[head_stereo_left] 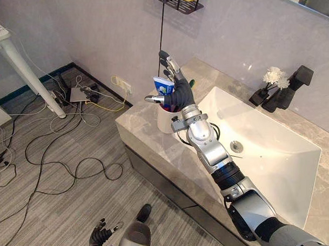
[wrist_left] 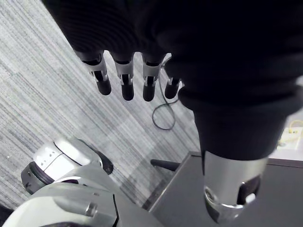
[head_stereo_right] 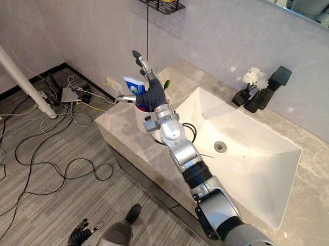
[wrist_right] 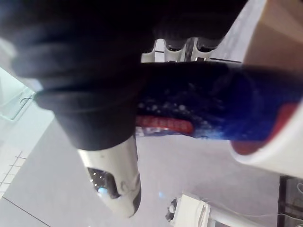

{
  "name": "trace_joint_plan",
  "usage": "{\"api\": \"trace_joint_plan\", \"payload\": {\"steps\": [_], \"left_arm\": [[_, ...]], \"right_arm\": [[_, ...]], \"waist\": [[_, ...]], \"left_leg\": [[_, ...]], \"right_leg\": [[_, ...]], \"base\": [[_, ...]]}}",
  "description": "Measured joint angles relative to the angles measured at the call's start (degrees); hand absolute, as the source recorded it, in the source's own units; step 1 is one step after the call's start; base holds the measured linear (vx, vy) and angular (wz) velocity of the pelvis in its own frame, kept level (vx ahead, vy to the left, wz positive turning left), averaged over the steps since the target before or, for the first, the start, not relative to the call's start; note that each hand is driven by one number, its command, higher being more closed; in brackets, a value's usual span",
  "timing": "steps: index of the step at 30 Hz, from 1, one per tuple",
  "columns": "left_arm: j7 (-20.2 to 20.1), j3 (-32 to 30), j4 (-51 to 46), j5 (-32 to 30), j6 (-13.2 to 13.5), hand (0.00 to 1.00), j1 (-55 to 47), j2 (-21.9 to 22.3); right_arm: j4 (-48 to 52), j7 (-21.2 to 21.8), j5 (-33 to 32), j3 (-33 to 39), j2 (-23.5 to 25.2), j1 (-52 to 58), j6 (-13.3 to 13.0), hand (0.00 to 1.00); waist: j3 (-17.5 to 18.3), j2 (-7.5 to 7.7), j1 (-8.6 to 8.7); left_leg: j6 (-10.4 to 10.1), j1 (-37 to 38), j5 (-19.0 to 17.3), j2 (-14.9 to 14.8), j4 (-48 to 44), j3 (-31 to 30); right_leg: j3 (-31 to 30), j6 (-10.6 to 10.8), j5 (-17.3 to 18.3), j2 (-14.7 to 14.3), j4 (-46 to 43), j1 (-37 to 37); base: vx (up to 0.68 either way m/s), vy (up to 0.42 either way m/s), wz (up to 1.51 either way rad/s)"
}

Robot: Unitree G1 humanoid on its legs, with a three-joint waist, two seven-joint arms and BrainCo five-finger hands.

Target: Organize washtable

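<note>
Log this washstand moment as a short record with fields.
right hand: open, fingers straight, at the cup
cup: white, on the counter, on the robot's left of the sink
tube: blue, standing in the cup beside the palm
left hand: open, hanging low over the floor
back of counter: dark bottles, white flowers

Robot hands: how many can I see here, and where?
2. The right hand is at the white cup on the counter, fingers straight beside a blue tube; the left hand hangs low above the grey floor.
</note>
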State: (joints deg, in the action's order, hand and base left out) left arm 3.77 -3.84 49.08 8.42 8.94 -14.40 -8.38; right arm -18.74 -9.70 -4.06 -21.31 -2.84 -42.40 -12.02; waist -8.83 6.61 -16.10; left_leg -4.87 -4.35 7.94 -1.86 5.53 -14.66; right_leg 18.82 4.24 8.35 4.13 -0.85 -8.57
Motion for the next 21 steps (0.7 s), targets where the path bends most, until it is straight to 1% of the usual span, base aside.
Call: {"api": "trace_joint_plan", "payload": {"steps": [3,9,11,12,14,16,21], "left_arm": [[-0.08,1.69,0.01,0.01,0.0,0.0,-0.03,-0.78],[-0.12,1.83,0.21,0.01,0.0,0.0,-0.06,-0.85],[-0.13,1.83,0.21,0.01,0.0,0.0,-0.17,-0.87],[-0.14,1.82,0.23,0.02,0.0,0.0,-0.34,-0.92],[-0.33,1.82,0.43,0.0,-0.02,0.0,-0.34,-0.99],[-0.73,1.82,0.54,0.0,-0.04,0.0,-0.34,-1.05],[-1.15,1.82,0.91,0.02,-0.3,0.0,-0.32,-1.12]], "right_arm": [[0.0,0.02,0.0,0.0,0.02,-0.01,0.0,0.0],[0.0,0.1,-1.04,0.02,-0.06,-0.48,0.0,0.0],[0.0,0.28,-1.12,0.02,-0.14,-1.1,0.0,0.0],[0.0,0.92,-1.14,0.02,-0.17,-1.52,0.0,0.0],[0.0,1.34,-1.51,0.01,-0.43,-2.09,0.0,0.0],[0.84,2.27,-2.83,0.01,-1.67,-2.3,0.0,0.0],[3.84,3.01,-4.43,0.0,-3.3,-2.32,-0.02,0.0]], "waist": [[0.28,0.03,0.01],[0.58,0.05,0.13],[0.59,0.06,0.45],[0.64,0.1,1.04],[0.65,0.1,1.19],[0.72,0.1,1.29],[1.05,0.09,1.48]], "left_leg": [[0.0,0.0,0.0,-0.02,0.0,0.04],[0.0,0.02,0.0,-0.06,-0.01,0.19],[0.0,0.06,0.0,-0.07,-0.01,0.21],[0.0,0.07,0.0,-0.06,-0.01,0.22],[0.0,0.15,0.0,-0.1,-0.01,0.41],[0.0,0.22,-0.01,-0.14,-0.01,0.55],[0.0,0.52,0.0,-0.19,-0.01,0.94]], "right_leg": [[-0.04,0.0,0.0,0.0,0.02,0.01],[-0.13,0.01,-0.02,-0.01,0.08,0.02],[-0.16,0.01,-0.02,-0.01,0.09,0.0],[-0.15,0.01,-0.02,0.0,0.09,-0.02],[-0.34,0.0,-0.04,0.0,0.09,-0.01],[-0.5,-0.01,-0.05,0.0,0.09,-0.01],[-1.3,-0.02,-0.07,0.02,0.11,-0.09]], "base": [[0.0,0.0,0.0],[0.0,0.0,0.0],[0.0,0.0,0.0],[0.0,0.0,0.0],[0.0,-0.006,-0.04],[0.0,-0.006,-0.04],[0.0,-0.004,-0.03]]}}
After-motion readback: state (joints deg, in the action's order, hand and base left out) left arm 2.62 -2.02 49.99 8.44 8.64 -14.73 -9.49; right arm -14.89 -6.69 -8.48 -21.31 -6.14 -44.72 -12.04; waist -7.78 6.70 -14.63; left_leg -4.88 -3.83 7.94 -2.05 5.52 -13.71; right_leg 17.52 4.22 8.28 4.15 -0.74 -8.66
